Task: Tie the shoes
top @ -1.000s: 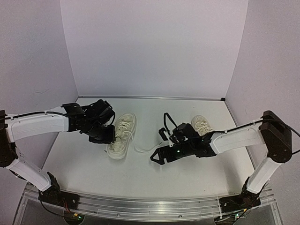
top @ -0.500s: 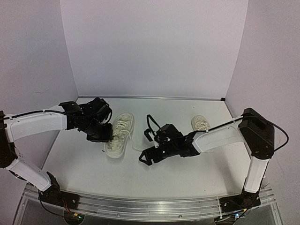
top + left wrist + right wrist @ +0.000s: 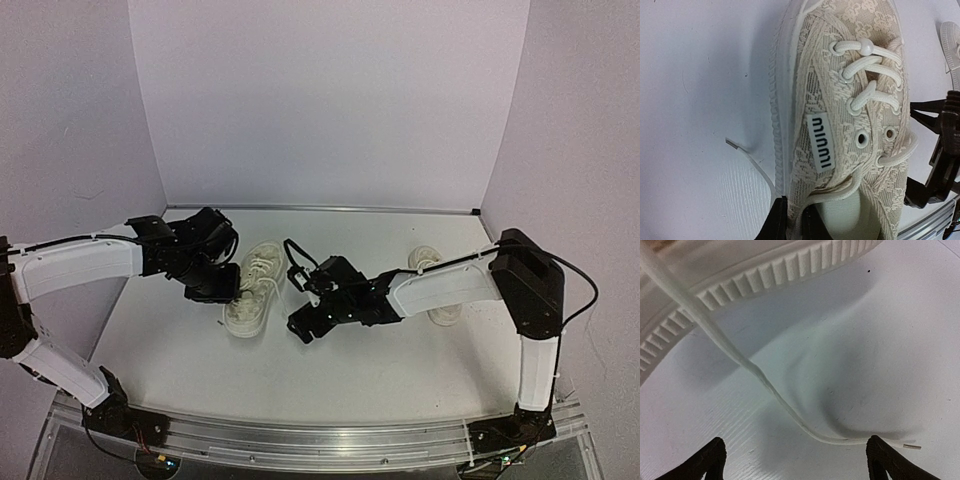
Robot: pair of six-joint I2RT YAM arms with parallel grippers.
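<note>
One of the shoes [image 3: 250, 295], cream with a ribbed pale sole, lies left of centre. In the left wrist view my left gripper [image 3: 794, 221] is shut on this shoe's [image 3: 840, 110] side wall at the ankle opening. One loose white lace [image 3: 747, 159] trails on the table beside the sole. My right gripper [image 3: 300, 328] hovers low just right of that shoe, open. In the right wrist view another lace [image 3: 765, 382] runs from the ribbed sole [image 3: 765, 275] down between the wide-apart fingertips [image 3: 710, 460], untouched. The other shoe [image 3: 447, 312] lies at the right, partly behind the right arm.
White walls close the table on the left, back and right. The right arm [image 3: 440, 285] stretches across the middle of the table. The metal rail [image 3: 320, 435] with both arm bases runs along the near edge.
My right arm has moved a short way left, from mid-table to beside the left shoe. The left gripper and its shoe have shifted slightly left.
</note>
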